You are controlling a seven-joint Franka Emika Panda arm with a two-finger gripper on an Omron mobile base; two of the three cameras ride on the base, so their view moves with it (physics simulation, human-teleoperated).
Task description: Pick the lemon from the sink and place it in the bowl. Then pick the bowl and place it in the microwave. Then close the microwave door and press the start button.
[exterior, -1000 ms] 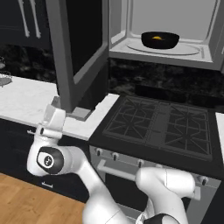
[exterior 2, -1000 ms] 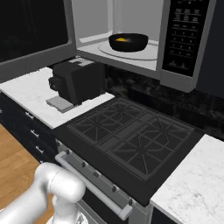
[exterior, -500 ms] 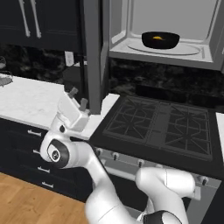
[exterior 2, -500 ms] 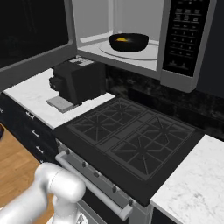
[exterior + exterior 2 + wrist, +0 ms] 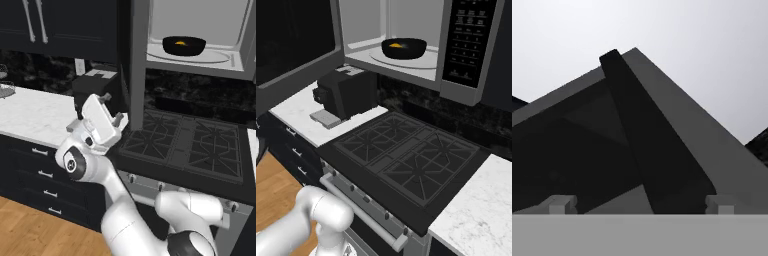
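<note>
Glossy black bowl (image 5: 403, 48) holding lemon (image 5: 396, 45) on microwave (image 5: 406, 62) turntable, microwave door (image 5: 137, 65) standing open

A black gas stove with cast-iron grates (image 5: 406, 160) anchors the kitchen. White marble counter (image 5: 35, 115) flanks it on both sides, above dark navy drawers with silver handles (image 5: 42, 175). A black boxy coffee machine (image 5: 346, 92) stands just beside the stove. Light wooden floor (image 5: 35, 230) lies below.
</note>
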